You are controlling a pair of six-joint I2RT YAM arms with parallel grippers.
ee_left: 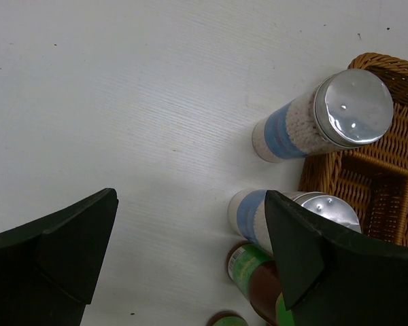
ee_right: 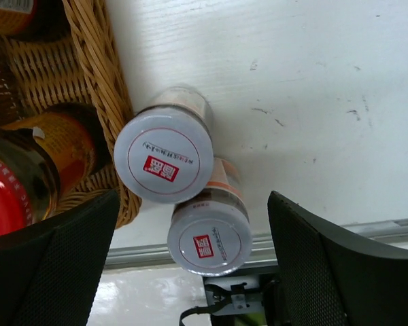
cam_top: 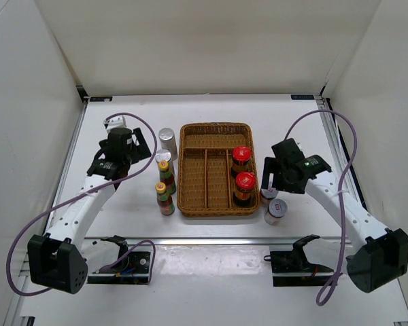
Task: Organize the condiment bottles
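Note:
The brown wicker tray [cam_top: 217, 170] holds two red-lidded dark jars [cam_top: 241, 157] [cam_top: 245, 183] in its right compartment. Two grey-lidded jars [cam_top: 268, 197] [cam_top: 276, 210] stand on the table at the tray's near right corner. Two silver-capped shakers [cam_top: 166, 139] [cam_top: 164, 158] and two yellow-capped bottles [cam_top: 164, 171] [cam_top: 165, 197] stand in a line left of the tray. My right gripper [ee_right: 194, 231] is open above the grey-lidded jars [ee_right: 163, 163] [ee_right: 209, 238]. My left gripper [ee_left: 190, 224] is open and empty over bare table, left of the shakers [ee_left: 292, 125] [ee_left: 248, 214] and a bottle [ee_left: 248, 268].
The tray's left and middle compartments hold nothing. White walls enclose the table on three sides. A metal rail [cam_top: 211, 241] runs along the near table edge, close to the nearer grey-lidded jar. The tray's rim [ee_right: 98, 61] touches the farther grey-lidded jar.

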